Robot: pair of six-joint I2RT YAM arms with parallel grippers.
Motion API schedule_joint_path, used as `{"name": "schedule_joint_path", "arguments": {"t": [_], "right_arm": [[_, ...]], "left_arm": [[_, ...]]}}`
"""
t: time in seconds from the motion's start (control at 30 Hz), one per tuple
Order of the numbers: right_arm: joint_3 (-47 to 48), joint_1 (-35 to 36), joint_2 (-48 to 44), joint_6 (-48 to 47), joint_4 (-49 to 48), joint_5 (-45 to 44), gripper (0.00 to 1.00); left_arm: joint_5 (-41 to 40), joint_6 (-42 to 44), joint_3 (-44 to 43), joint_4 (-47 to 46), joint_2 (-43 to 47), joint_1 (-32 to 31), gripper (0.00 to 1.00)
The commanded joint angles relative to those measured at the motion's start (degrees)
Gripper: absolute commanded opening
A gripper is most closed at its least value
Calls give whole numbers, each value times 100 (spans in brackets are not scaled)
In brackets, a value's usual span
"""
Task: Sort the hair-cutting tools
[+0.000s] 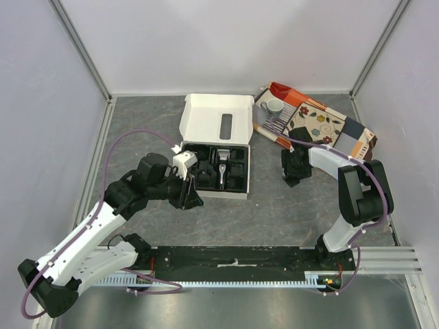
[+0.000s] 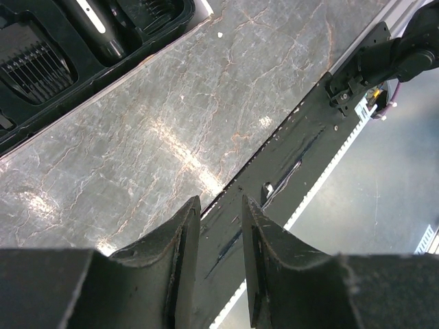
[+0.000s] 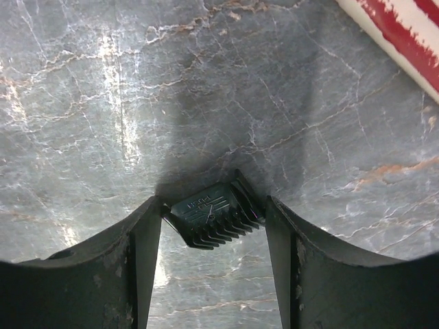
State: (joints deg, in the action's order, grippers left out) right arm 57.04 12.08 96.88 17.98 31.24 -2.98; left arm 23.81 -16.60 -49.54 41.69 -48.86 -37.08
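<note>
The worktop point(image 3: 137, 103) looks like polished grey stone, veined white and rust, with a soft sheen that throws back light; the comb attachment point(image 3: 212, 216), right of the box point(image 1: 212, 116), is black moulded plastic, semi-gloss, with ribbed teeth; the right gripper point(image 3: 213, 205) and left gripper point(image 2: 219, 202) have fingers point(image 3: 96, 274) of matt black plastic, dusty and scuffed at the edges; the box is matt white cardboard; its inner tray point(image 1: 238, 186) is glossy black plastic; the clipper point(image 1: 223, 164) in it shows a silvery metallic face.
</note>
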Motion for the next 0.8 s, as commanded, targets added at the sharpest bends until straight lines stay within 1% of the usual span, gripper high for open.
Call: {"name": "schedule_joint_path", "arguments": {"t": [0.0,0.1,0.17,0.3,0.33,0.53,0.77], "right_arm": [[-333,216,-117,1162,-206,-272,65],[-413,347,-310,1409,-312,-440,67],[-386,392,-424,1375,-321,-458,69],[-184,427,-407,910,-84,-387,73],[-132,445,-329,666,30,-361,73],[79,559,-29,22,329,-300,77],[106,656,155,-479,338,-334,77]], "left_arm": [[-166,-151,-249,181,175,-1,38],[-245,-151,-276,225,237,-1,38],[-281,-151,-311,287,289,-1,38],[-298,-247,-267,296,395,-1,38],[-281,-265,-241,278,412,-1,38],[-281,-335,-214,217,404,-1,38],[-263,-353,-258,190,316,-1,38]]}}
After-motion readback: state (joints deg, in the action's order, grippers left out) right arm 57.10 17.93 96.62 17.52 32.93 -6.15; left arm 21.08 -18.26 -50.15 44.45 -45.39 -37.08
